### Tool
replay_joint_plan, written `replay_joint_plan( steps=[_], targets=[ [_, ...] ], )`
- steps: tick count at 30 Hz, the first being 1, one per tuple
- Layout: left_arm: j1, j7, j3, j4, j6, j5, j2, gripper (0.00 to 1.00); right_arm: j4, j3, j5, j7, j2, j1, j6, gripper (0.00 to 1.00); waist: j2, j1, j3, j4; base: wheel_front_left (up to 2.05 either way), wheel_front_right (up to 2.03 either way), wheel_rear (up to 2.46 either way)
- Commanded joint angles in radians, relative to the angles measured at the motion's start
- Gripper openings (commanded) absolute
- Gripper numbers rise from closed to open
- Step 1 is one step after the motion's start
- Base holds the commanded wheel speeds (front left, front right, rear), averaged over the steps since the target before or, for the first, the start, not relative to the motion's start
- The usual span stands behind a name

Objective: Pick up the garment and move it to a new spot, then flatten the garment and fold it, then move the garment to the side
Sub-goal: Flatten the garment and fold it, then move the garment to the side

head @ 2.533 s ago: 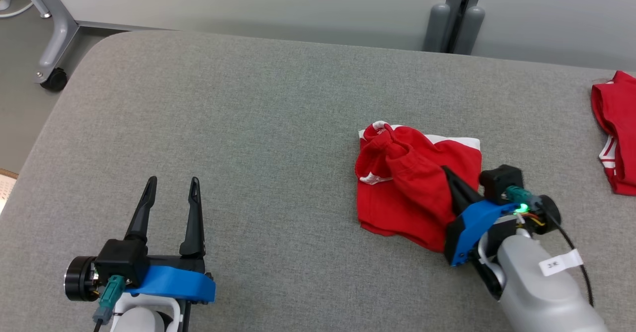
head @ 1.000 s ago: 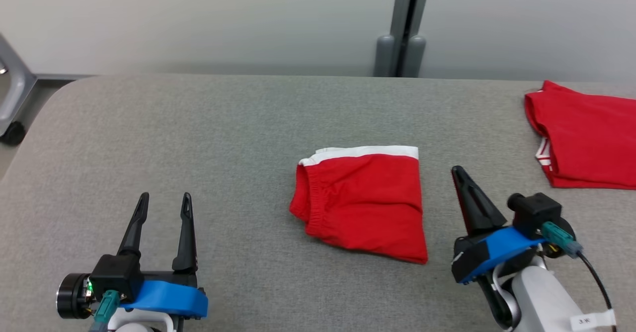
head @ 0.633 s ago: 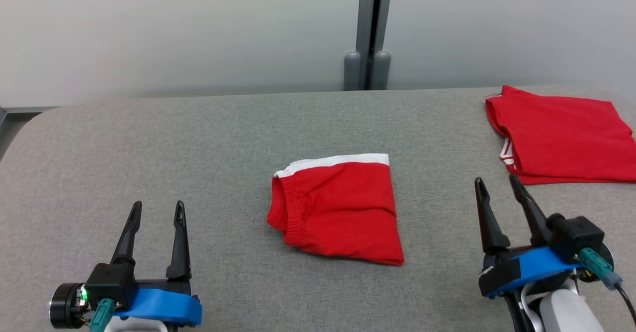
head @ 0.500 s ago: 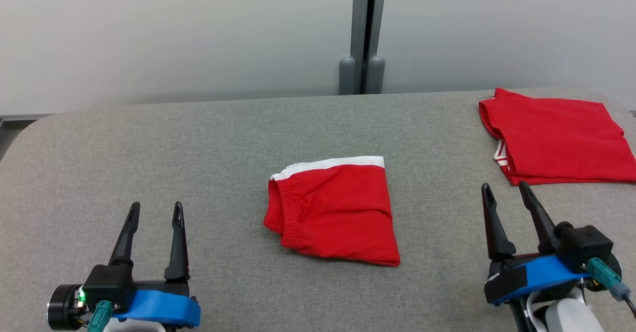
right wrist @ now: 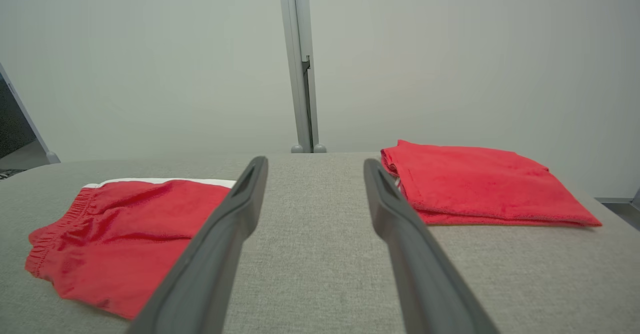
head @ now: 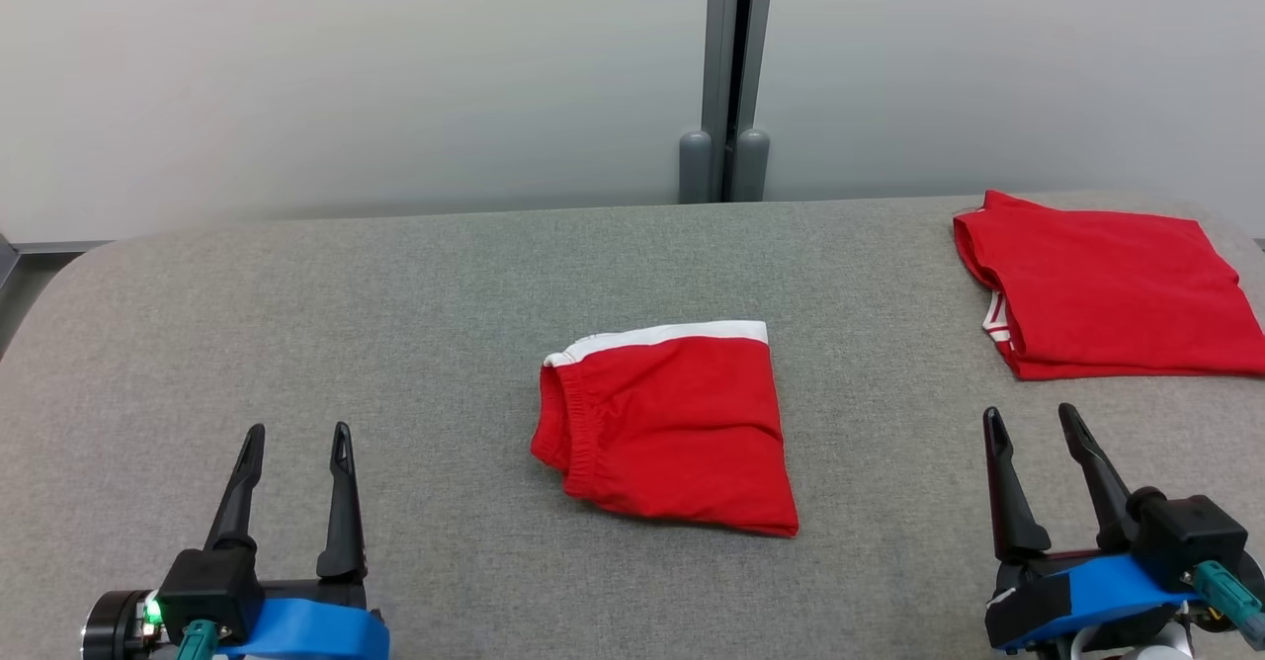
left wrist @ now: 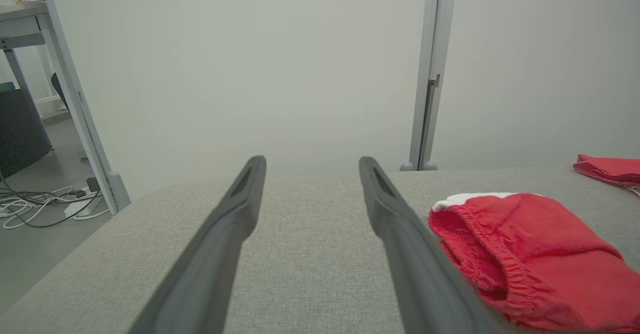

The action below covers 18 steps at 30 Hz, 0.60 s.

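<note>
A red garment [head: 667, 428] with a white band along its far edge lies folded flat in the middle of the grey table [head: 395, 324]. It also appears at the right of the left wrist view as the garment [left wrist: 530, 254] and at the left of the right wrist view as the garment [right wrist: 130, 229]. My left gripper [head: 296, 438] hovers open at the near left, well apart from it. My right gripper [head: 1030, 421] stands open at the near right, nothing between its fingers. Both wrist views confirm this: the left gripper [left wrist: 310, 166] and the right gripper [right wrist: 315, 166] hold spread fingers over bare table.
A second folded red garment [head: 1102, 285] lies at the table's far right corner, also seen as the red pile [right wrist: 480, 184]. A grey wall with a vertical post [head: 726, 67] stands behind the table. A desk frame and cables [left wrist: 45, 204] stand off the left edge.
The right gripper let go of the garment, opened and drew back to the near right. The garment now lies folded flat. The head camera swung right, shifting the whole picture.
</note>
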Motion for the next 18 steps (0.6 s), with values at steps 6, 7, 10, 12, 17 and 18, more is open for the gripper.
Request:
replay_joint_plan(
  steps=[6, 7, 10, 12, 17, 18],
  targets=[
    [0.01, -0.004, -0.002, -0.005, 0.007, 0.0, 0.003, 1.0, -0.017, 0.004, 0.018, 0.017, 0.002, 0.024, 0.0, 1.0, 0.0, 0.0001, -0.001, 0.007, 0.0, 0.0, 0.0],
    [0.009, -0.004, -0.001, -0.005, 0.008, -0.001, 0.004, 1.0, -0.018, 0.002, 0.019, 0.016, 0.002, 0.023, 0.0, 1.0, 0.0, 0.0001, -0.001, 0.008, 0.0, 0.0, 0.0],
    [0.009, -0.004, 0.0, -0.006, 0.008, -0.002, 0.006, 1.0, -0.018, -0.001, 0.018, 0.023, 0.002, 0.024, 0.0, 1.0, 0.0, 0.0001, 0.0, 0.01, 0.0, 0.0, 0.0],
    [0.01, -0.004, -0.001, -0.006, 0.009, -0.003, 0.006, 1.0, -0.016, -0.003, 0.018, 0.026, 0.002, 0.026, 0.0, 1.0, 0.0, 0.0001, 0.001, 0.011, 0.0, 0.0, 0.0],
    [-0.001, -0.004, -0.005, -0.007, 0.009, -0.004, 0.005, 1.0, -0.01, 0.001, 0.017, 0.033, 0.002, 0.003, 0.0, 1.0, 0.0, 0.0001, 0.011, 0.021, 0.0, 0.0, 0.0],
    [-0.006, -0.004, -0.006, -0.007, 0.009, -0.004, 0.005, 1.0, -0.009, 0.005, 0.013, 0.035, 0.002, -0.011, 0.0, 1.0, 0.0, 0.0001, 0.014, 0.024, 0.0, 0.0, 0.0]
  ],
)
